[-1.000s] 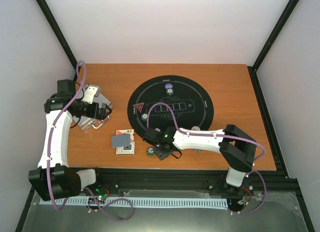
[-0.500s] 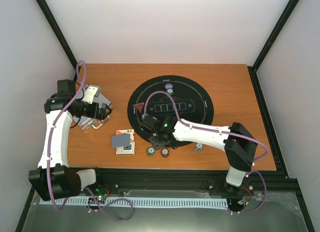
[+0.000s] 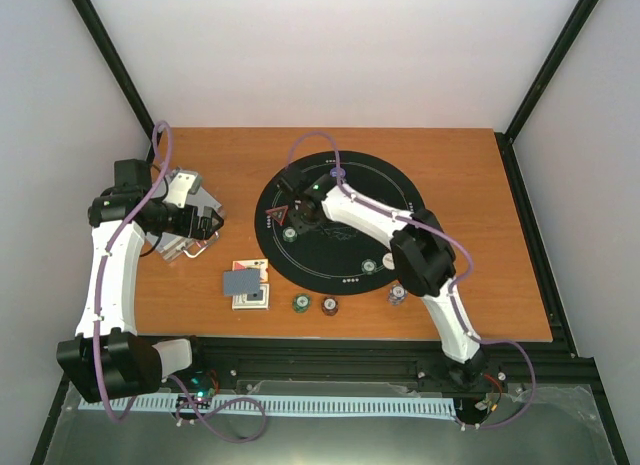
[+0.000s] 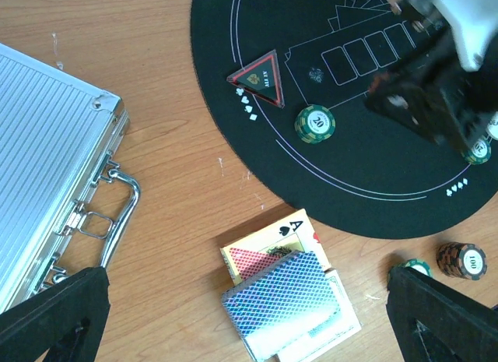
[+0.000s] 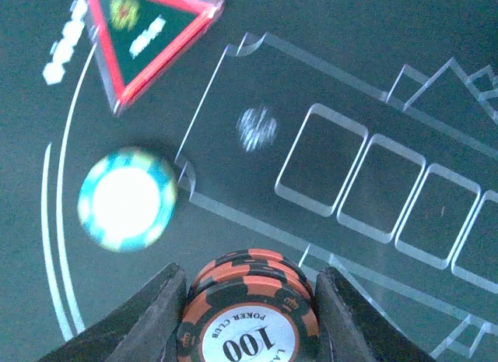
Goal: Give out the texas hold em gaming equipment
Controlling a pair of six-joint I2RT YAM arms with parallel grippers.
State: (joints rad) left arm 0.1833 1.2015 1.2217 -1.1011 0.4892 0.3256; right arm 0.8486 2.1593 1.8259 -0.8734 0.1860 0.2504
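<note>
My right gripper (image 5: 250, 311) is shut on a small stack of brown 100 poker chips (image 5: 247, 288), just above the black mat (image 5: 350, 58). Close ahead of it lie a green chip (image 5: 127, 198) and a red-edged triangle marker (image 5: 148, 31). From above, the right gripper (image 3: 303, 222) is over the mat's left part. The grey-backed playing cards (image 4: 284, 300) lie on their box, below my open left gripper (image 4: 249, 319). A brown chip (image 3: 329, 305) and a green chip (image 3: 299, 304) sit on the wood near the front edge.
The silver case (image 3: 185, 220) lies at the left under my left arm. More chips: a green one (image 3: 372, 265) on the mat's near edge, a purple one (image 3: 337, 171) at its far edge, and a pale one (image 3: 397, 296) on the wood.
The right arm swung from the mat's near edge up across the mat to the triangle marker, carrying the brown chips. One brown chip stayed on the wood. The left arm has not moved.
</note>
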